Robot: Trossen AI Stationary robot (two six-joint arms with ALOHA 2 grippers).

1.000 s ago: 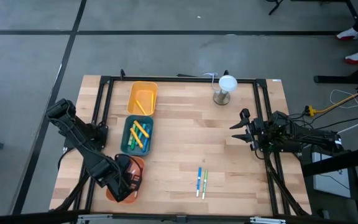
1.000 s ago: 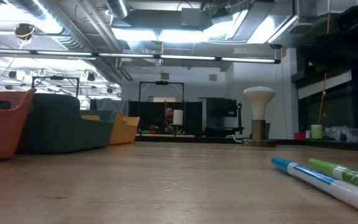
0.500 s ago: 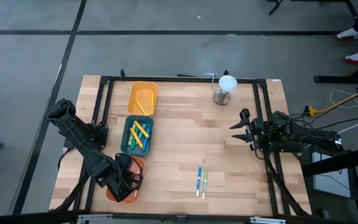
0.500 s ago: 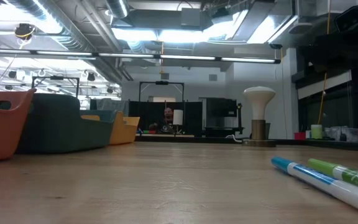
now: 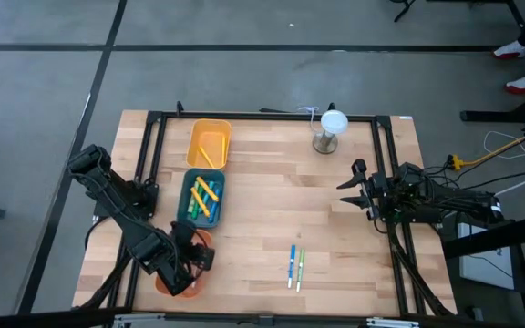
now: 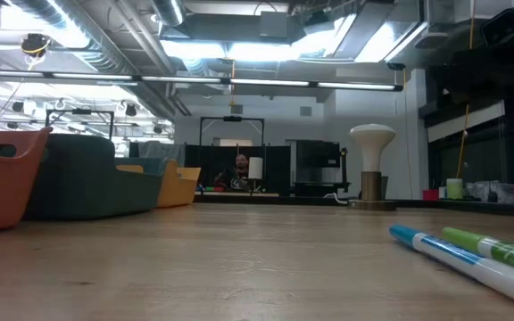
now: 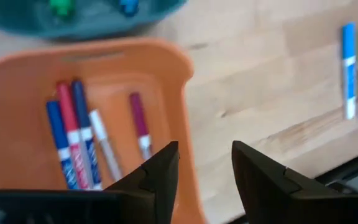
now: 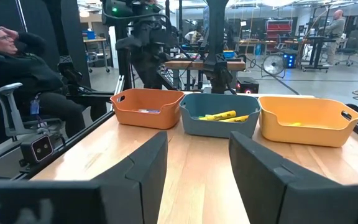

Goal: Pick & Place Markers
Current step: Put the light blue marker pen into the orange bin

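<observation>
**Markers sorted into trays, two left on the table**

Two slim, stick-shaped markers lie side by side on the pale wooden tabletop, near its front edge: a light blue marker (image 5: 292, 265) and a green marker (image 5: 300, 267), almost touching, both with white barrels and coloured caps. From table height they look smooth and glossy.

More markers rest in three rounded plastic trays lined up along the table's left side. In the orange tray (image 7: 166, 62), nearest the front, lie two blue markers (image 7: 59, 140), a red marker (image 7: 71, 135), a white-barrelled marker (image 7: 102, 146) and a purple marker (image 7: 140, 124), roughly parallel on the tray's smooth floor. The teal tray (image 5: 190, 196) in the middle holds yellow and green markers in a loose heap. The yellow tray (image 5: 195, 146) at the far end holds a few yellow ones.

The left gripper (image 7: 205, 163) hovers over the orange tray's rim, its two dark, angular fingers spread apart with nothing between them. The right gripper (image 5: 347, 181) waits at the table's right side, well apart from the markers, its fingers also parted and empty.

A small lamp (image 5: 329, 130) with a white dome and a round base stands near the far edge. A black metal frame (image 5: 244, 114) borders the plank tabletop.
</observation>
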